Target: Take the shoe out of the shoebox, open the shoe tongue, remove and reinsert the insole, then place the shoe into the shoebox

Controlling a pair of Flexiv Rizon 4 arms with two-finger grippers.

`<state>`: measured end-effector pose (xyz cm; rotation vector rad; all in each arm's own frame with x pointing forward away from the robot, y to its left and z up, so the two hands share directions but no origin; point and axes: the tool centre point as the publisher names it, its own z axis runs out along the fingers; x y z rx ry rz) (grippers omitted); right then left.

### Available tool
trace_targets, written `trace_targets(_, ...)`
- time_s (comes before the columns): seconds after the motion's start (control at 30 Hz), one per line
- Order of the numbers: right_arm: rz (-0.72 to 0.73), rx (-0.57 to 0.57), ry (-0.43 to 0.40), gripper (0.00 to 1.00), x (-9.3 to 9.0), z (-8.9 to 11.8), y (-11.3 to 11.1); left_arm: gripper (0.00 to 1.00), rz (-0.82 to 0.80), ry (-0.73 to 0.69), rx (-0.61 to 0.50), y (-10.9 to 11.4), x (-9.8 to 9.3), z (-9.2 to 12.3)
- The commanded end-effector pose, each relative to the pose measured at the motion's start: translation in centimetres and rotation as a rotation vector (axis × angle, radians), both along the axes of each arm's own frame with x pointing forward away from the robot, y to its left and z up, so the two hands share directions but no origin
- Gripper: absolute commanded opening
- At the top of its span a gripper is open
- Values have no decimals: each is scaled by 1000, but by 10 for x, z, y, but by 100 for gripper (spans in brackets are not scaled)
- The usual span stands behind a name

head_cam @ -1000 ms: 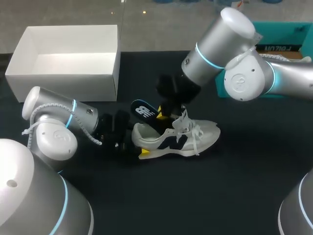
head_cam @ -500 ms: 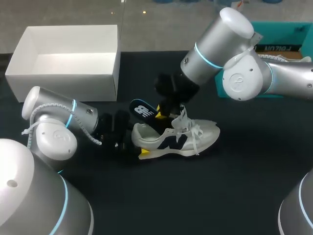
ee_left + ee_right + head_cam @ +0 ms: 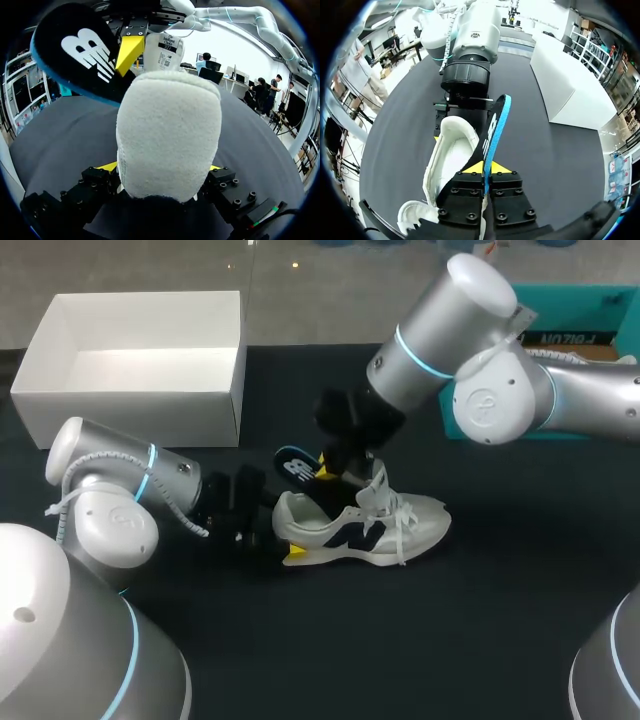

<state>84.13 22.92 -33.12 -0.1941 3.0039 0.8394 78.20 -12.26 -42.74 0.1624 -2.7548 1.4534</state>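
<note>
White-grey shoe [image 3: 360, 525] is sitting upright on its sole on black table [image 3: 480, 620], heel pointing at L gripper [image 3: 162, 167]. L gripper is clamping heel from both sides, yellow tips pressing on each flank, fingers spread as wide as heel. R gripper [image 3: 488, 168] is hanging over shoe mouth, fingers nearly together, pinching thin black insole [image 3: 495, 130] w/ blue edge betw. its tips. Insole is running from R tips out above heel collar toward L gripper, free end sticking up past heel. Can't tell how much of it is sitting inside shoe. Laces [image 3: 400, 515] are hanging loose over shoe's side, just beside R gripper. White shoebox [image 3: 130, 415] is sitting open, well apart from both grippers, beyond L arm [image 3: 120, 485].
</note>
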Motion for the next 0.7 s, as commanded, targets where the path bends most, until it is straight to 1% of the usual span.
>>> trace_targets(0.03,11,-5,-3,0,5,5,4,0,-1,-1,-1,-1,-1,-3)
trace_targets(0.27,36,-5,-26,0,9,15,11,0,-1,-1,-1,-1,-1,-3)
trace_targets(0.5,50,-2,-36,0,9,16,15,0,-1,-1,-1,-1,-1,-3)
trace_targets(0.53,49,2,-35,1,9,15,15,0,-1,-1,-1,-1,-1,-3)
trace_targets(0.57,48,4,-34,27,7,14,14,0,-1,-1,-1,-1,-1,-3)
trace_targets(0.6,45,7,-31,36,6,13,13,0,-1,-1,-1,-1,-1,-3)
trace_targets(0.7,34,9,-23,36,2,11,11,0,-1,-1,-1,-1,-1,-3)
